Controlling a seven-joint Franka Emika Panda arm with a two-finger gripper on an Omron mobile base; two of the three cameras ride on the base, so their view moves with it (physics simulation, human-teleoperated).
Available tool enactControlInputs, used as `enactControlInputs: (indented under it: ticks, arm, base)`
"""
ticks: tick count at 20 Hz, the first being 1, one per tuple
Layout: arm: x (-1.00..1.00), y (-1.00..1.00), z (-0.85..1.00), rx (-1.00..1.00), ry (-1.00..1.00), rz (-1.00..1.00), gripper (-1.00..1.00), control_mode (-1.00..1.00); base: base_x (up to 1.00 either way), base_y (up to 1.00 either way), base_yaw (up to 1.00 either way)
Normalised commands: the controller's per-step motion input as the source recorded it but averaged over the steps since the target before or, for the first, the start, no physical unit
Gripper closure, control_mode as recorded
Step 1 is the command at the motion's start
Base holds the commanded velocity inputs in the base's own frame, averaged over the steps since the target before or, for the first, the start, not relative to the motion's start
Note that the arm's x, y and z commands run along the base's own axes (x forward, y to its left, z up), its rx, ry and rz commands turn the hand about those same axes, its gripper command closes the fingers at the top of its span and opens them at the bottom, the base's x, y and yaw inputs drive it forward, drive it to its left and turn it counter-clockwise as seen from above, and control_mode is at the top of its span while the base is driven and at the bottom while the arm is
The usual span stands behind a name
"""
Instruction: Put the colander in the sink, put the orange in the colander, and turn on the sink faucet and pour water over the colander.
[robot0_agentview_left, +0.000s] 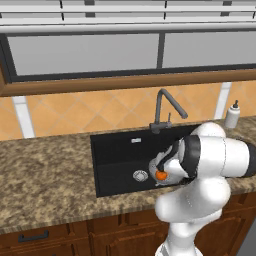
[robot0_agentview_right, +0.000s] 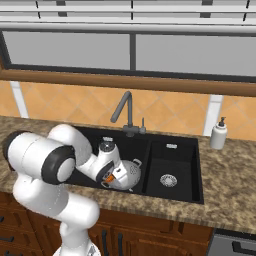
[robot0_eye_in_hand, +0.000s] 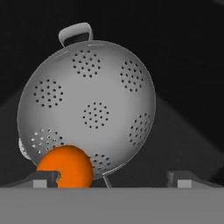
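Tool (robot0_eye_in_hand: 112, 178) wide open, holding nothing, low over colander (robot0_eye_in_hand: 87, 105) in sink's (robot0_agentview_left: 112, 150) large basin. Orange (robot0_eye_in_hand: 65, 166) lies inside colander near its rim, beside one fingertip (robot0_eye_in_hand: 43, 179). Faucet (robot0_agentview_left: 167, 107) at sink's back edge.

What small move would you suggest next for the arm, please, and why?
Probably lift the gripper straight up and head for the dark grey gooseneck faucet. Its jaws stand open, the small bright orange fruit lies in the round grey perforated colander in the black sink, and no water runs yet.
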Motion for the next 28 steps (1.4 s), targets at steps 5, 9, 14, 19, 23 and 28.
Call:
enactControlInputs:
  ticks: [5,9,14,19,23,28]
  arm:
    - [-0.45,0.0,0.55,0.0,0.0,0.0,-1.0,-1.0]
    - [-0.45,0.0,0.51,0.0,0.0,0.0,-1.0,-1.0]
    - [-0.4,0.0,0.57,0.0,0.01,0.0,-1.0,-1.0]
    - [-0.34,-0.11,0.52,0.0,0.0,0.01,-1.0,-1.0]
    - [-0.28,-0.25,0.33,0.0,0.0,0.04,-1.0,-1.0]
    - [-0.07,-0.34,0.32,0.0,0.0,0.07,-1.0,-1.0]
  base:
    - [0.0,0.0,0.0]
    - [0.0,0.0,0.0]
    - [0.0,0.0,0.0]
    - [0.0,0.0,0.0]
    - [0.0,0.0,0.0]
    - [0.0,0.0,0.0]
